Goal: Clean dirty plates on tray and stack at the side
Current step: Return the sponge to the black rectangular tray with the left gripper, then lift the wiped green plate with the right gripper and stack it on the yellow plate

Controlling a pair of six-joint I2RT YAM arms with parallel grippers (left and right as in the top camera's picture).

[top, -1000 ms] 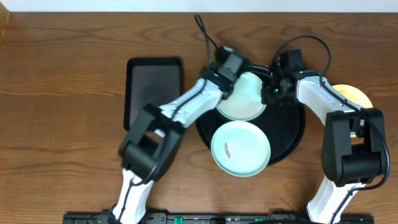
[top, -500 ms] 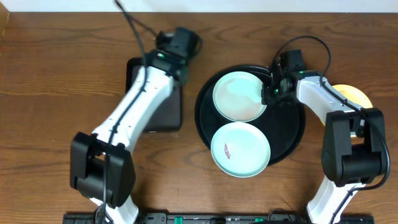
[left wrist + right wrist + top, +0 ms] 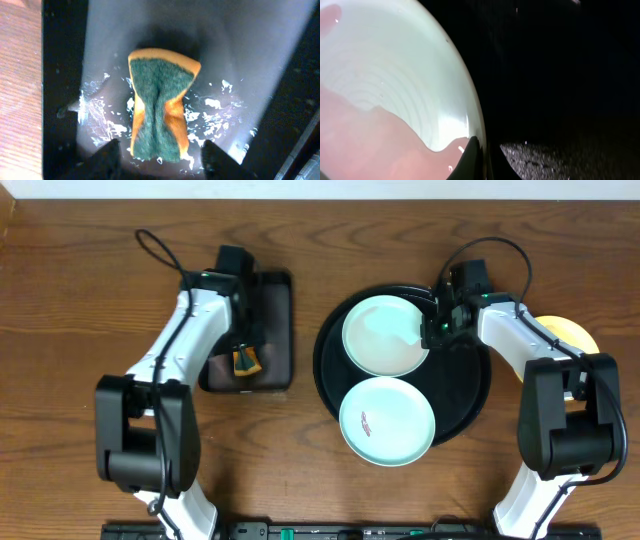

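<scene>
Left gripper (image 3: 161,159) stood over the rectangular tray (image 3: 275,310) at the left of the table (image 3: 90,290). Its jaws were spread wide and gripped nothing. The sponge (image 3: 160,112) lay on the wet tray floor below the two fingertips (image 3: 111,152), touching neither. Its green scouring face was up with orange sides showing, and it was pinched in at the waist.

The round tray (image 3: 470,395) sat right of centre, well apart from the left gripper, and was glossy black with a raised rim. It carried two plates. The upper mint plate (image 3: 380,335) lay on the far half of the tray. It was pale and glossy, with faint concentric rings in the right wrist view and a pinkish reflection across its lower part. The lower mint plate (image 3: 395,425) lay just in front of it. Their edges were close, but whether they touched could not be told, and its near edge overhung the tray rim. It bore a small red smear left of centre.

Right gripper (image 3: 482,152) was at the right-hand rim of the upper mint plate, jaws closed on that rim — one dark finger (image 3: 471,154) lay on the inner face.

The yellow plate (image 3: 578,335) rested on the table right of the round tray — partly hidden behind the right arm.
</scene>
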